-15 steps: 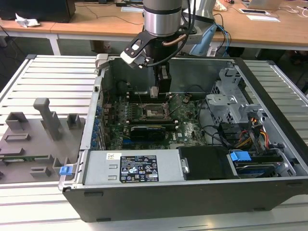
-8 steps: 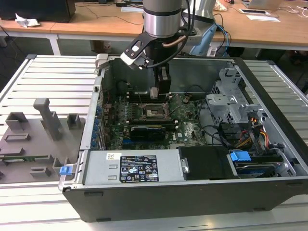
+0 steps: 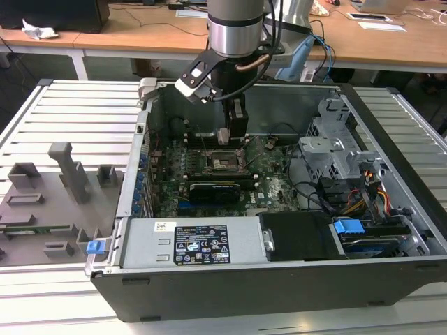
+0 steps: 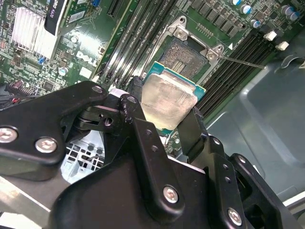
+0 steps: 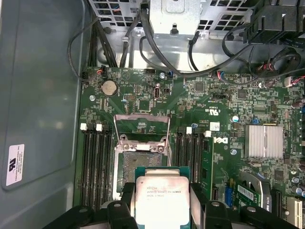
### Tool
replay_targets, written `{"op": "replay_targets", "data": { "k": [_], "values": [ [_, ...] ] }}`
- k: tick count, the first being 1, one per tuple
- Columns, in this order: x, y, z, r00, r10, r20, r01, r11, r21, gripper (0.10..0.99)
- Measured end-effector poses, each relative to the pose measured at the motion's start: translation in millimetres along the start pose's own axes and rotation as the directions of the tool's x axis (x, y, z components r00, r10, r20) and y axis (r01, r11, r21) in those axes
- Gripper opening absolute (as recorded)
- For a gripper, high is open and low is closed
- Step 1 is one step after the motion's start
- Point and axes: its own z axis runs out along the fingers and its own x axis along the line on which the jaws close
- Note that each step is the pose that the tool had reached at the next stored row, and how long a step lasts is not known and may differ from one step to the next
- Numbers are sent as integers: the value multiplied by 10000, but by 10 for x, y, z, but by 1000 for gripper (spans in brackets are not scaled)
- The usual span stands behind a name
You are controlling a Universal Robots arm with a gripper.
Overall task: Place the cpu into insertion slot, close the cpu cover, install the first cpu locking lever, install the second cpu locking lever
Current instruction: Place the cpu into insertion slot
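Observation:
My gripper (image 4: 164,114) is shut on the cpu (image 4: 169,102), a small square chip with a silvery top and green edge, held flat between two black fingers (image 4: 136,107). In the first wrist view the cpu (image 5: 159,198) hangs just short of the bare insertion slot (image 5: 140,164), above the board. The cpu cover (image 5: 142,128), a thin metal frame, stands flipped open at the slot's far side. A thin wire lever (image 4: 243,62) sticks out beside the slot (image 4: 183,57). In the exterior view the gripper (image 3: 234,134) hovers inside the open computer case, over the slot (image 3: 223,162).
Memory slots (image 5: 95,162) flank the socket on both sides. A long black card (image 3: 213,188) lies nearer the camera than the socket, with a silver heat sink (image 5: 263,140) beside it. The power supply (image 3: 188,241), drive cage (image 3: 335,150) and case walls (image 3: 150,118) hem the board in.

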Motion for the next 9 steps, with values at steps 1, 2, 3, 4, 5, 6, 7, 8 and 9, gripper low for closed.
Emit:
{"op": "replay_targets", "data": {
  "k": [1,2,3,4,5,6,7,8,9],
  "values": [
    [0,0,4,10000,0,0,0,10000,0,541],
    [0,-1,9,10000,0,0,0,10000,0,541],
    [0,-1,11,10000,0,0,0,10000,0,541],
    [0,-1,14,10000,0,0,0,10000,0,541],
    [0,-1,17,10000,0,-1,0,10000,0,541],
    [0,-1,19,10000,0,0,0,10000,0,541],
    [0,-2,24,10000,-1,0,1,10000,0,541],
    [-1,-2,29,10000,-1,-1,1,10000,0,541],
    [-1,-3,32,10000,0,0,0,10000,0,541]
  ]
}}
